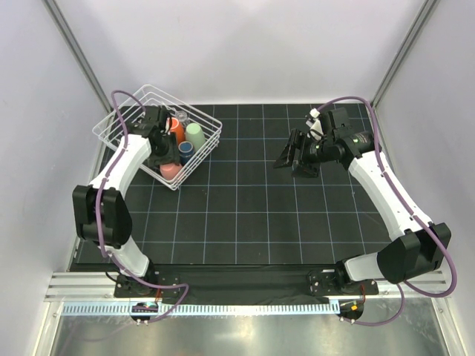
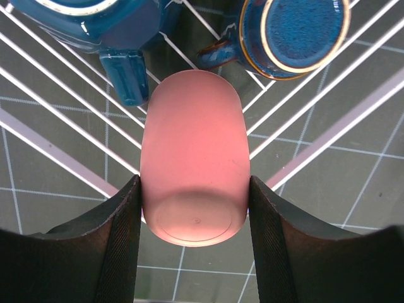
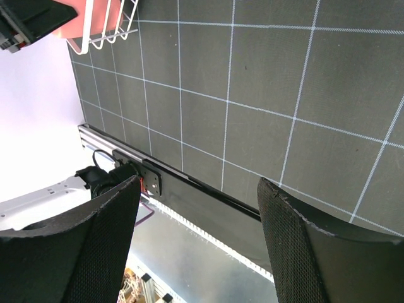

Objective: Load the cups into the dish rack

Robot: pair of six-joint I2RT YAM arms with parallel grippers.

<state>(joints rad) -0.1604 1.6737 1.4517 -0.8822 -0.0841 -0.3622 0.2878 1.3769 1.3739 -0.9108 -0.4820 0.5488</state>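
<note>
The white wire dish rack [image 1: 119, 123] stands at the far left of the mat. In it I see an orange cup [image 1: 177, 130], a pale green cup [image 1: 195, 136], a dark blue mug [image 1: 185, 150] and a clear glass [image 1: 182, 116]. My left gripper [image 1: 163, 157] reaches down into the rack and is shut on the pink cup [image 2: 192, 151], with both pads pressed on its sides near the base. In the left wrist view, two dark blue mugs [image 2: 293, 31] lie on the rack wires just beyond the pink cup. My right gripper [image 1: 291, 157] hangs open over the mat, holding nothing.
The black gridded mat [image 1: 252, 215] covers the table. In the right wrist view, a corner of the dish rack [image 3: 107, 31] shows at the top left and the table's metal front rail [image 3: 189, 221] runs below. Grey walls close in on the left, back and right.
</note>
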